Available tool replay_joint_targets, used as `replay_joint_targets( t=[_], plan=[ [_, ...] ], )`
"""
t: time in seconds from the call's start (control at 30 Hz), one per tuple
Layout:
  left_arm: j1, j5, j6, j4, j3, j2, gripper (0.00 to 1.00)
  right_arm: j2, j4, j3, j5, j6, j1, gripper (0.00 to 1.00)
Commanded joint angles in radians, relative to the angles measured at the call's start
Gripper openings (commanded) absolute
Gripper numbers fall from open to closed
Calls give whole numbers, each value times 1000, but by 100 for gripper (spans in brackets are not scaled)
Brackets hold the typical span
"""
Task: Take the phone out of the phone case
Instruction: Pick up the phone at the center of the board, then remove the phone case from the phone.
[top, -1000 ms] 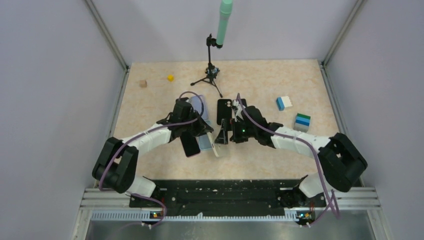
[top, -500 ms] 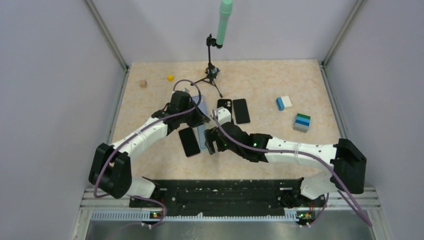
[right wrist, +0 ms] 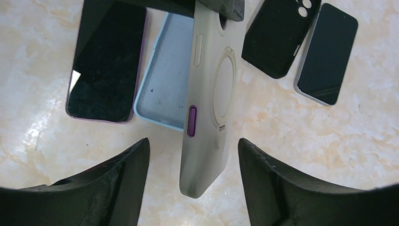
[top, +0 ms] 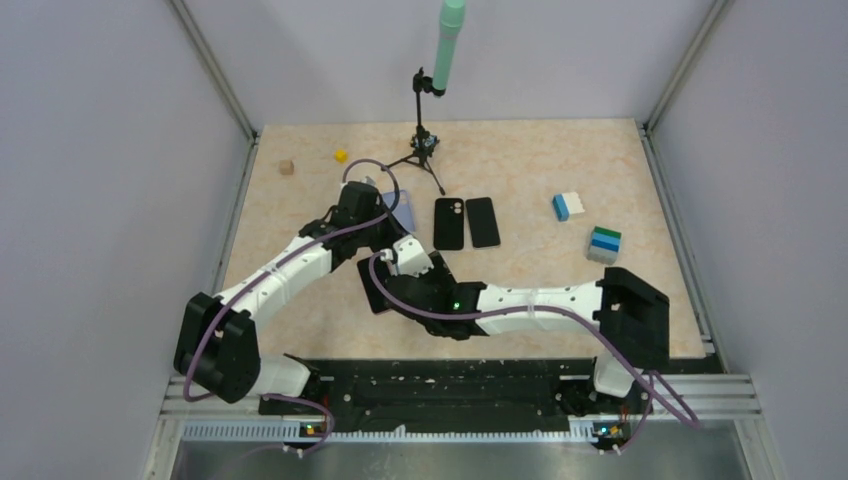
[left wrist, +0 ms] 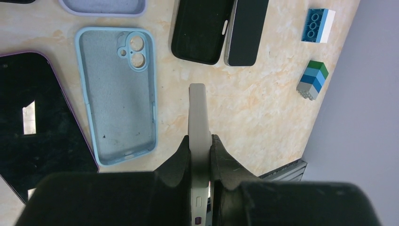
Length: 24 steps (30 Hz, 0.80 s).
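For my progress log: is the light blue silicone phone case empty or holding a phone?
Empty: the light blue silicone phone case lies open side up, bare lining showing.

The phone case (right wrist: 207,103) is pale grey-beige and matte, with 1 raised ring on its back, a short tab below the ring, and on its side edge 1 long moulded button cover and 1 small purple button. It is held off the table, clamped across its thickness in the left gripper (left wrist: 200,141) at 1 end, with the other end free. From the left wrist it shows edge-on as a narrow strip. The phone cannot be told apart from the case; its screen faces away.
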<state>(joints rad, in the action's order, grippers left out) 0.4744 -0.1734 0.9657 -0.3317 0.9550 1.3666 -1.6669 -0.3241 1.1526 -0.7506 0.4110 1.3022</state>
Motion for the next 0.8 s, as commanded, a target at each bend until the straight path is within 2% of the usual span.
replay_joint_targets(
  t=[0.0, 0.27, 0.4, 0.43, 0.47, 0.5, 0.63, 0.7, 0.77],
  plan=[
    [2, -2, -1, 27, 60, -45, 0, -39, -54, 77, -135, 12, 28, 63],
    [2, -13, 5, 26, 61, -50, 0, -93, -102, 108, -239, 16, 40, 34],
    [1, -28, 8, 31, 59, -49, 0, -113, -130, 127, -284, 26, 42, 13],
    [1, -30, 9, 34, 58, -51, 3, -118, -140, 134, -293, 35, 42, 8],
    [1, -31, 10, 37, 55, -56, 8, -123, -162, 140, -304, 47, 41, 2],
    [0, -31, 11, 40, 54, -60, 19, -127, -179, 148, -315, 61, 42, 0],
    [-4, -22, 19, 53, 42, -81, 60, -103, -196, 137, -333, 97, 41, 0],
    [-11, -14, 23, 63, 34, -92, 72, -76, -172, 111, -329, 98, 42, 0],
    [-20, 6, 27, 73, 21, -106, 76, -43, -139, 77, -317, 94, 41, 0]
  ],
)
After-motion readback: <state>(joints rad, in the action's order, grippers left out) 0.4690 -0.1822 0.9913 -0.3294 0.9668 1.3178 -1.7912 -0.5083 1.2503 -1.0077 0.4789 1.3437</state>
